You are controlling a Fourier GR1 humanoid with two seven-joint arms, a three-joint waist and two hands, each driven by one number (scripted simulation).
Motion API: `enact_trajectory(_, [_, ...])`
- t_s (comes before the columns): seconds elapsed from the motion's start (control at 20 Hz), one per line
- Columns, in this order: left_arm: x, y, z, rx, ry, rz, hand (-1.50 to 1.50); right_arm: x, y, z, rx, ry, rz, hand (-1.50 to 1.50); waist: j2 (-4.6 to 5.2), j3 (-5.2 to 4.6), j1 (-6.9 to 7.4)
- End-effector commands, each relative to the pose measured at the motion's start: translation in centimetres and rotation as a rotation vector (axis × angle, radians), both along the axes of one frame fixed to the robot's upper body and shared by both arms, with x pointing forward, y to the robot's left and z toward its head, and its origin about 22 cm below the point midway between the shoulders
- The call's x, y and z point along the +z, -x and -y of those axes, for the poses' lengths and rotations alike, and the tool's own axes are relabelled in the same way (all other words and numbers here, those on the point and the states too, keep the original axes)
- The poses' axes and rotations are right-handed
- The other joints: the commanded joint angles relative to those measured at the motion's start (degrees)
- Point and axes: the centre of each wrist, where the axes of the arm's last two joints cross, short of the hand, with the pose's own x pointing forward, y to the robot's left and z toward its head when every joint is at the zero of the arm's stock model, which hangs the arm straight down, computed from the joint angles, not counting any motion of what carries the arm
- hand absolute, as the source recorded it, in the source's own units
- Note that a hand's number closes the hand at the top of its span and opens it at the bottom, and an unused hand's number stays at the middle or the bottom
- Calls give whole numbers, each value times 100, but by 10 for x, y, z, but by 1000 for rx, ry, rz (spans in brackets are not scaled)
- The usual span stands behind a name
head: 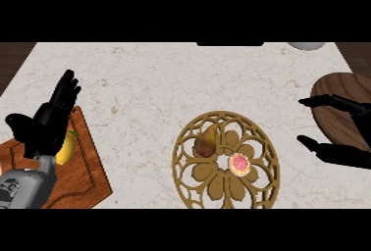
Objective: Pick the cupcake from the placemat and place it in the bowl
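Observation:
A small cupcake (240, 163) with pink-and-white frosting sits on the right half of a round golden openwork placemat (225, 196). A brown pear-like fruit (206, 143) lies on the same mat, up and to the left of the cupcake. A dark wooden bowl (340, 98) shows partly at the right edge. My right hand (339, 153) is at the right edge in front of the bowl, open, thumb low and fingers higher, well to the right of the cupcake. At the left, my left hand (49, 117) rests open with its fingers pointing up.
A wooden cutting board (83, 181) lies at the lower left under my left forearm, with a yellow fruit (66, 149) on it. A pale round object (308, 45) peeks in at the top right. The marble counter (159, 83) spans the view.

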Motion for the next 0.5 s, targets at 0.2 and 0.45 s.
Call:
enact_trajectory(0.2, [-12, 22, -26, 101, -27, -41, 0, -19, 98, -39, -49, 102, 74, -150, 47, 34, -188])
enact_trajectory(0.45, [-12, 24, -34, 91, -36, -30, 0, -2, 127, -39, -109, 169, 49, -150, 84, 35, -93])
